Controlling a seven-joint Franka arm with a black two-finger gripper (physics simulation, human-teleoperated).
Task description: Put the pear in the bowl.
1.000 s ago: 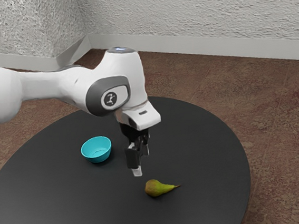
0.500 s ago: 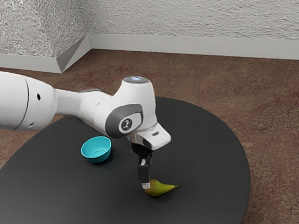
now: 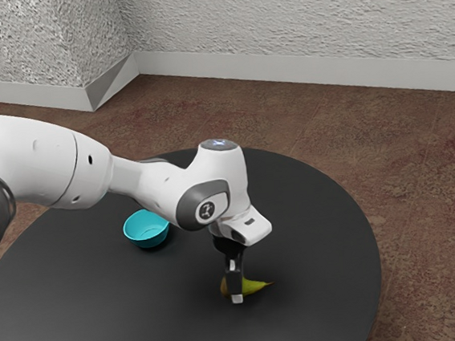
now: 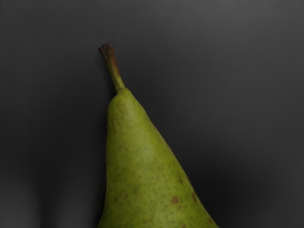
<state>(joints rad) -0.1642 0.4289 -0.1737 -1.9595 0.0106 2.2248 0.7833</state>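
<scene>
1. Down at the dark round table (image 3: 320,210), your gripper (image 3: 235,287) is lowered at the pear (image 3: 255,285), crossing in front of its body in the exterior view.
2. Whether your claw is open or closed on the pear, I cannot tell you; the far side of its grip is hidden.
3. The pear lies on its side on the tabletop, outside the bowl (image 3: 147,241), its stem (image 4: 111,64) pointing to the exterior view's right.
4. From your wrist view, you see its green neck, speckled with brown spots.
5. Your turquoise bowl stands upright on the same table, well apart from the pear, toward the exterior view's left.
</scene>
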